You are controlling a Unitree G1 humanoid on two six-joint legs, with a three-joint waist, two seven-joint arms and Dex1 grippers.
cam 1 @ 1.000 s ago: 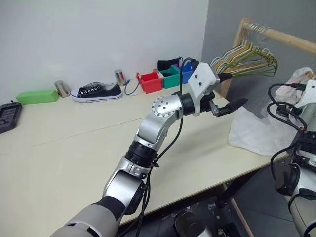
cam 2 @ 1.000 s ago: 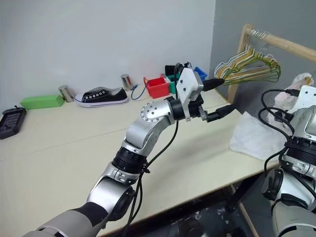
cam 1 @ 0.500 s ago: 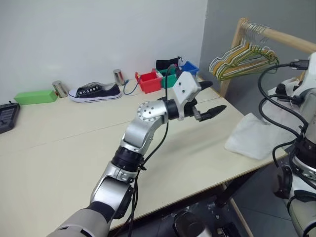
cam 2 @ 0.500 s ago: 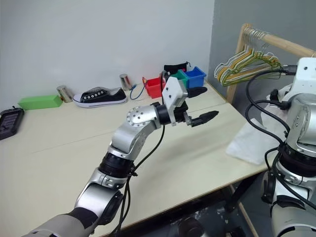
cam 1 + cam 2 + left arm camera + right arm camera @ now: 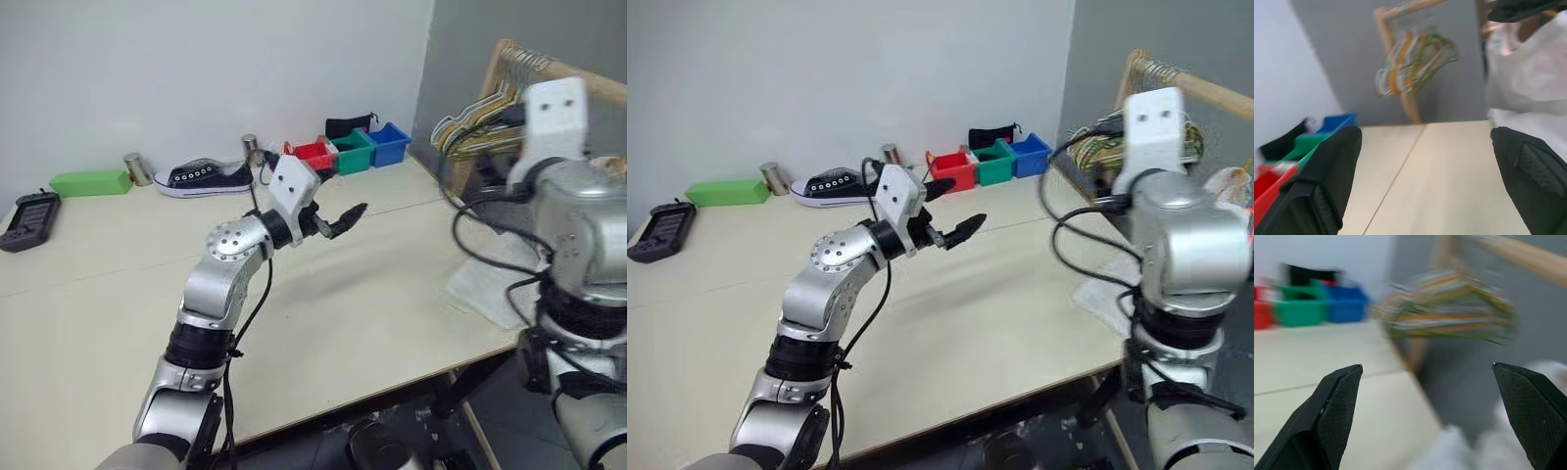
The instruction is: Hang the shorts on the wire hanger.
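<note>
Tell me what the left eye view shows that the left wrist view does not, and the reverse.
Left eye view adds: the black sneaker, the green block, the black device and the right arm.
Left wrist view adds: the textured inner pads of the left gripper, its jaws wide open and empty.
Both share: the table, the red bin, green bin and blue bin, the bunch of hangers, and the white shorts at the table's right edge.
</note>
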